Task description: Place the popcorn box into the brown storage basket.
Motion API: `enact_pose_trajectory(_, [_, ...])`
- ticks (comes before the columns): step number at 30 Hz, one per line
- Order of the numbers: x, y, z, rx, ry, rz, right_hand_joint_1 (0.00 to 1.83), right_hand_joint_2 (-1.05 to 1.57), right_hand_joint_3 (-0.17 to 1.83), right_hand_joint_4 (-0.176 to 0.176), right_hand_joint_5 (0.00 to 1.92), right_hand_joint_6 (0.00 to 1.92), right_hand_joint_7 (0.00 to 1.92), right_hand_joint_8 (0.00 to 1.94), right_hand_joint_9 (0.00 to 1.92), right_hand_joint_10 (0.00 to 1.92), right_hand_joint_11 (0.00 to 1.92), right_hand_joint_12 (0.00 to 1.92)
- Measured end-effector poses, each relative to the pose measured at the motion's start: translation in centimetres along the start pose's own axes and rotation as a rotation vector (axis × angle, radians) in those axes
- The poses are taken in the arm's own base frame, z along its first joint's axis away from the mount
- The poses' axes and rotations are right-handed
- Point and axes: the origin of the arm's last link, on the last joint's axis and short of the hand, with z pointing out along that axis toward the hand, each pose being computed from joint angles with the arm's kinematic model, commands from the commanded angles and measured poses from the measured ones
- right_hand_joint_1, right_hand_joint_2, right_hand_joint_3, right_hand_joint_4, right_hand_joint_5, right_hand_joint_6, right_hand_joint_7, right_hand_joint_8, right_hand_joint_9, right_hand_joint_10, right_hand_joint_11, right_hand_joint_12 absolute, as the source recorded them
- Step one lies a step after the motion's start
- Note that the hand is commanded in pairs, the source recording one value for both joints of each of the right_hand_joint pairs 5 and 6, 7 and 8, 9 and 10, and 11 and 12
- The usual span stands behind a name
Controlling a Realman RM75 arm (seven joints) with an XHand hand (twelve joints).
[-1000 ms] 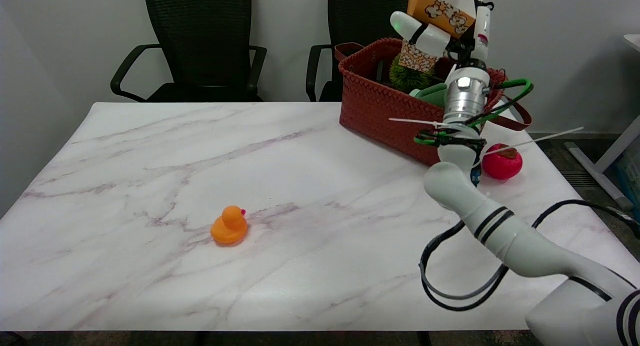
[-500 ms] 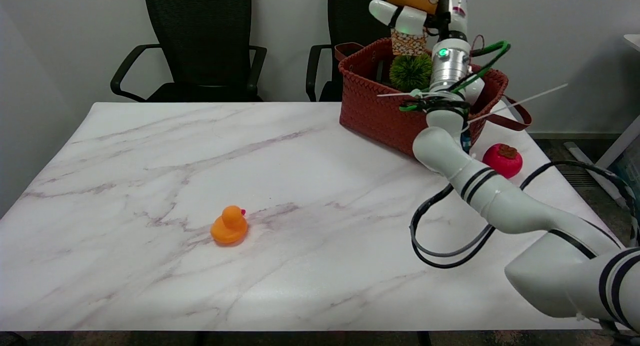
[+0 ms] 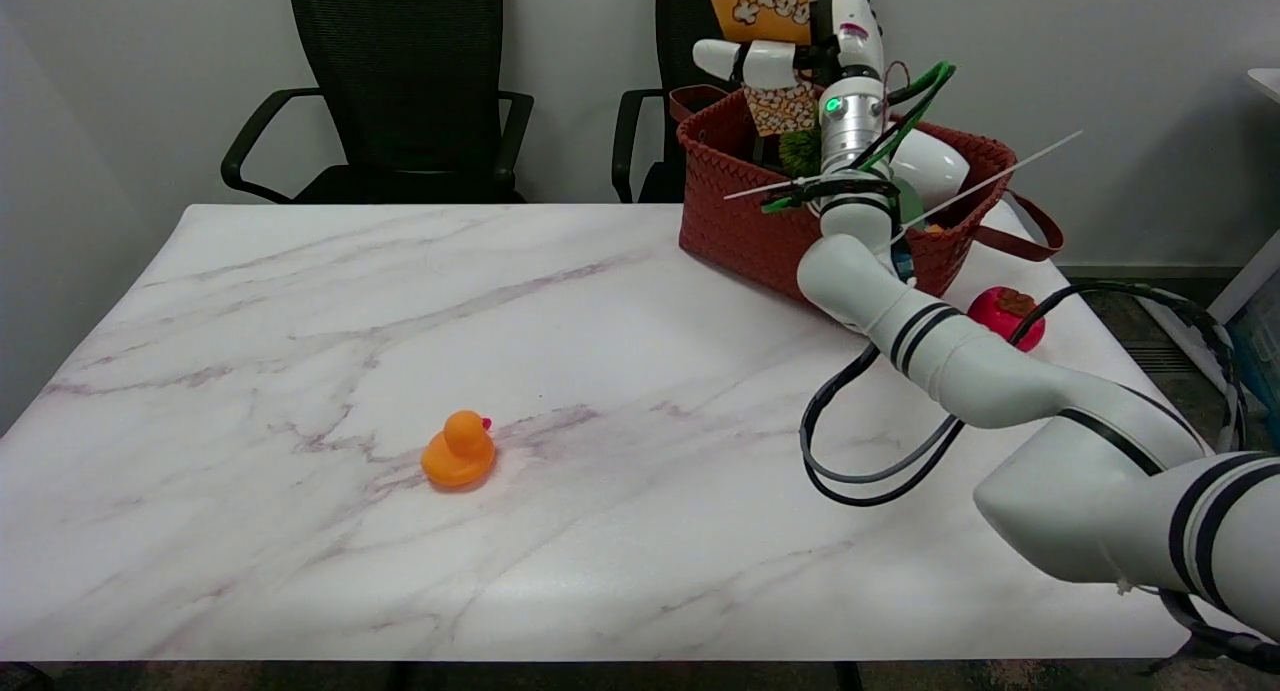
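The right hand [image 3: 800, 46] holds the popcorn box [image 3: 762, 31] upright in the air, a white finger [image 3: 745, 61] wrapped across the box's front while the rest of the hand stands behind it at the picture's top edge. The box hangs above the far left part of the basket [image 3: 745, 226], its lower end level with the rim or just below it; whether it touches anything inside I cannot tell. The basket is brown, woven, with strap handles, and sits at the far right of the table [image 3: 300, 371]. Inside the basket, just below the box, a spiky green ball [image 3: 800, 151] shows, and to the right of the wrist a white rounded thing [image 3: 930, 166] lies against the basket's far wall. The arm rises from the lower right and crosses the basket's near side, with green and black cables about the wrist. A red fruit [image 3: 1005, 316] lies on the table just beside the basket's near right corner. An orange duck [image 3: 458, 451] sits well apart from the basket, toward the table's near left. Two black chairs [image 3: 400, 81] stand behind the table, one of them behind the basket.
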Motion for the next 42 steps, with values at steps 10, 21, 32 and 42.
enact_pose_trajectory(10, [-1.1, 0.9, 0.6, -0.041, -0.043, -0.154, 1.04, 0.33, 0.28, 0.0, 0.51, 0.51, 1.22, 1.22, 0.9, 0.9, 0.87, 0.87])
enact_pose_trajectory(21, [-1.6, 2.2, 0.8, -0.088, -0.078, -0.26, 1.03, 0.39, 0.25, 0.0, 0.53, 0.53, 1.22, 1.22, 0.92, 0.92, 0.85, 0.85])
enact_pose_trajectory(32, [-2.1, 2.8, 0.7, -0.112, -0.1, -0.297, 1.03, 0.43, 0.23, 0.0, 0.49, 0.49, 1.2, 1.2, 0.88, 0.88, 0.82, 0.82])
enact_pose_trajectory(42, [-2.7, 2.8, 0.5, -0.127, -0.114, -0.311, 0.98, -0.14, -0.1, 0.0, 0.0, 0.0, 0.38, 0.38, 0.3, 0.3, 0.0, 0.0])
